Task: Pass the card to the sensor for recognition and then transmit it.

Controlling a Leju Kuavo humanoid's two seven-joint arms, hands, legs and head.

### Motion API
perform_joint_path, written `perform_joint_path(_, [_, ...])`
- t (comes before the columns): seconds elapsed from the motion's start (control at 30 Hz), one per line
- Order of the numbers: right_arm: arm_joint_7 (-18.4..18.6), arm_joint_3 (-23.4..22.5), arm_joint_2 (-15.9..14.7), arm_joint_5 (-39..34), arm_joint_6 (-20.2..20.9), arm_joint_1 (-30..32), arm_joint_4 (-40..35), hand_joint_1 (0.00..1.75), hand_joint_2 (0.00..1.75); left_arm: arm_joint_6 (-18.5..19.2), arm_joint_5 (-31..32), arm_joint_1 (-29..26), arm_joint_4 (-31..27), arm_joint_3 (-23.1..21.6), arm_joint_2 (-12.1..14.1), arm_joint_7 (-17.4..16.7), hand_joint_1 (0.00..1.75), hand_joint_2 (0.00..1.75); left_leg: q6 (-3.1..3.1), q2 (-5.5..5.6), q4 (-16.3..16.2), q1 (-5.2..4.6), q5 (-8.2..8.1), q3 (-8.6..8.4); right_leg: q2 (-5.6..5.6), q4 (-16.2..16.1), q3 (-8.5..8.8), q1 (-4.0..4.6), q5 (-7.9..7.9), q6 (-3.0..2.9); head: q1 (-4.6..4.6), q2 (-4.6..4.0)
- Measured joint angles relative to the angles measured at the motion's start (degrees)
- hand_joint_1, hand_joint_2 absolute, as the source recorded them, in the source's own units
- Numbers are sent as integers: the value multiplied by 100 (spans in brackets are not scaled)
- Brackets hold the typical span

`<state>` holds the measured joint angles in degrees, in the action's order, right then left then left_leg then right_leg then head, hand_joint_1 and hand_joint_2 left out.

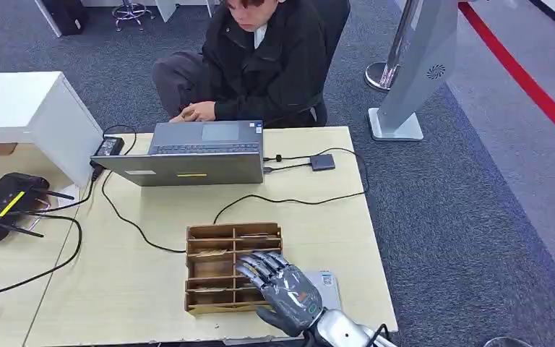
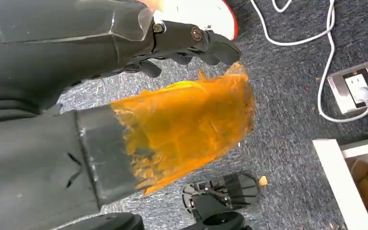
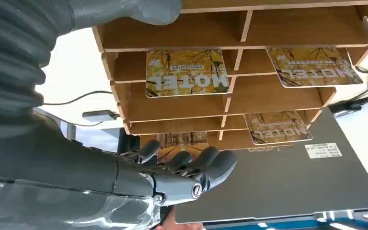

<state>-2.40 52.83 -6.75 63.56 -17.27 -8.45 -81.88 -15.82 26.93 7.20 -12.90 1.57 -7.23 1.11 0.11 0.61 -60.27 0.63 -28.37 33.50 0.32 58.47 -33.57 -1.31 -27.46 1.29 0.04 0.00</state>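
Note:
A wooden card rack (image 1: 217,249) stands near the table's front edge, with several yellow MOTEL cards (image 3: 187,72) lying in its slots. My right hand (image 1: 283,288) hovers over the rack's right columns, fingers spread and stretched toward the far slots. In the right wrist view its fingers (image 3: 191,167) lie close to a card (image 3: 179,140) in a far slot, while the thumb (image 3: 139,9) stays well apart; nothing is pinched. A flat grey pad with a small label (image 1: 327,282) lies just right of the rack. My left hand (image 2: 76,57) hangs over the carpet, holding nothing; orange film (image 2: 191,124) covers its thumb.
A person sits behind the table at a grey laptop (image 1: 195,153). Black cables cross the tabletop to a small grey hub (image 1: 322,162) and a power brick (image 1: 108,147). A black router (image 1: 3,202) sits at the left. A power strip (image 2: 359,88) lies on the floor.

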Motion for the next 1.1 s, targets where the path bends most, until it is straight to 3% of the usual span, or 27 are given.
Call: perform_joint_path(1.1, [22, 24, 0, -70, 155, -66, -20, 47, 175, -4, 33, 0, 0, 35, 0, 17, 0, 0, 0, 0, 0, 0, 0, 0, 0, 0, 0, 0, 0, 0, 2, 0])
